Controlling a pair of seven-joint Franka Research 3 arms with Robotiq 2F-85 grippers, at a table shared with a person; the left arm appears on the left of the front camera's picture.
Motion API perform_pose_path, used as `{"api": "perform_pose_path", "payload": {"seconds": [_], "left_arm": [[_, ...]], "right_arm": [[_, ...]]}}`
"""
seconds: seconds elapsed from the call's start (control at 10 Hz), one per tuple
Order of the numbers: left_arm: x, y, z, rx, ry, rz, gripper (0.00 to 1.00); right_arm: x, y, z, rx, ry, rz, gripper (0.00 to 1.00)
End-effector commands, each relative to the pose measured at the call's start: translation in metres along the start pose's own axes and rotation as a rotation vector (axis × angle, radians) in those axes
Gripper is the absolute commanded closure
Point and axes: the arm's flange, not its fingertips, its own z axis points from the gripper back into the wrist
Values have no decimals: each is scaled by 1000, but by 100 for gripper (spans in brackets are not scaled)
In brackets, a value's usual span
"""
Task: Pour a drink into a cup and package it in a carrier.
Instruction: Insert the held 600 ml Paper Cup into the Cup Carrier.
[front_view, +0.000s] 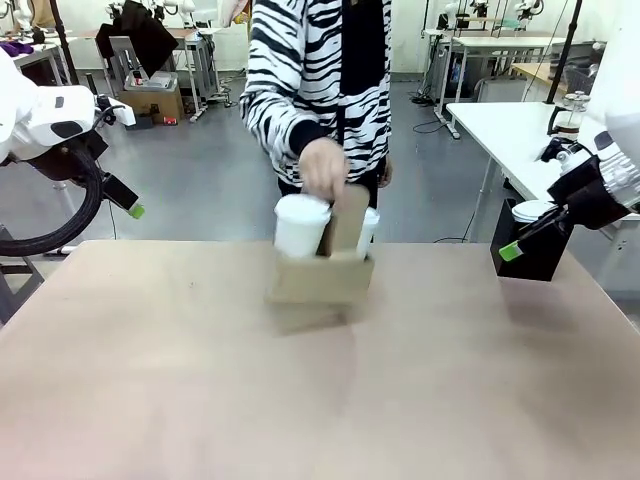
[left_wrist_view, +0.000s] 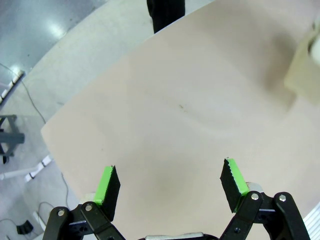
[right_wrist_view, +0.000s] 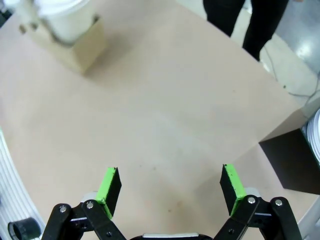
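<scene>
Broadly, the beige counter (front_view: 150, 400) spreads across the front view, and a person in a zebra-striped top (front_view: 300, 80) stands at its far edge. That person's hand (front_view: 323, 168) reaches down over the brown carrier (front_view: 318, 278), which sits near the far middle of the counter, blurred. A white cup (front_view: 300, 226) stands in the carrier's left slot and rises above it; a second white cup (front_view: 368, 230) shows behind the centre handle. At the right edge a black box (front_view: 535, 250) sits on the counter. The left pincer (left_wrist_view: 170, 186) hangs released above bare counter, jaws wide with nothing between. The right pincer (right_wrist_view: 170, 187) is likewise released and empty, well apart from the carrier.
</scene>
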Motion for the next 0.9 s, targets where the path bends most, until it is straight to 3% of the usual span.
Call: {"api": "perform_pose_path", "payload": {"seconds": [0.0, 0.8], "left_arm": [[1, 1, 2, 6, 13, 5, 0], [1, 1, 2, 6, 13, 5, 0]], "right_arm": [[-1, -2, 3, 6, 4, 28, 0], [-1, -2, 3, 6, 4, 28, 0]]}}
